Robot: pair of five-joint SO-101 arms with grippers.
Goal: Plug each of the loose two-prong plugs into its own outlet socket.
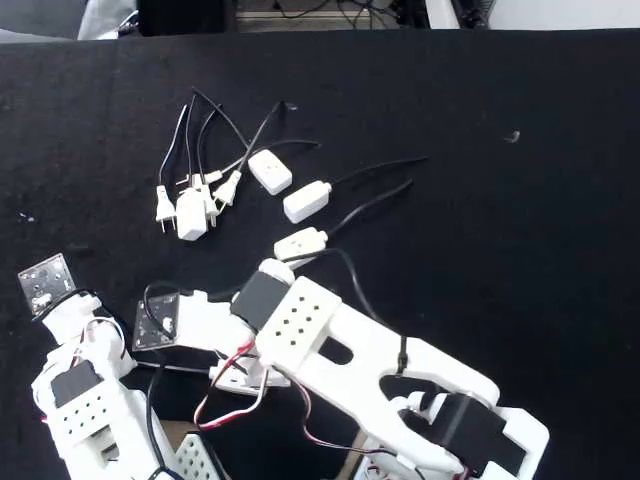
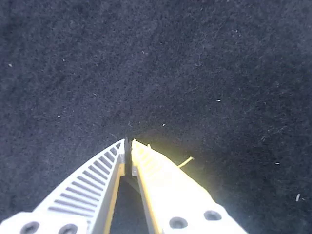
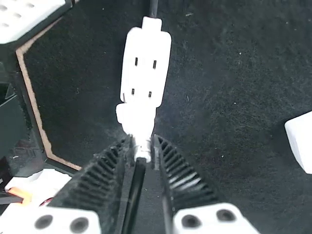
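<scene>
My right gripper (image 3: pixel 140 144) is shut on a white two-prong plug (image 3: pixel 138 121) that sits against the end of a white outlet block (image 3: pixel 145 66), whose black cord leads away. In the high view that outlet block (image 1: pixel 300 243) lies near the table's front edge, under the right gripper (image 1: pixel 268 278). Three more outlet blocks (image 1: pixel 270 170) (image 1: pixel 307 200) lie farther back. Several loose white plugs (image 1: pixel 190 213) on black cords are bunched to their left. My left gripper (image 2: pixel 127 144) is shut on nothing, low over bare black cloth; the left arm (image 1: pixel 75 385) stands at the lower left.
The black cloth (image 1: pixel 500 220) covers most of the table. Black cords (image 1: pixel 375 165) trail back and right from the outlet blocks. A white block's corner (image 3: pixel 300 141) shows beside the right gripper. The cloth's edge over a brown board (image 3: pixel 34 112) runs close by the held outlet.
</scene>
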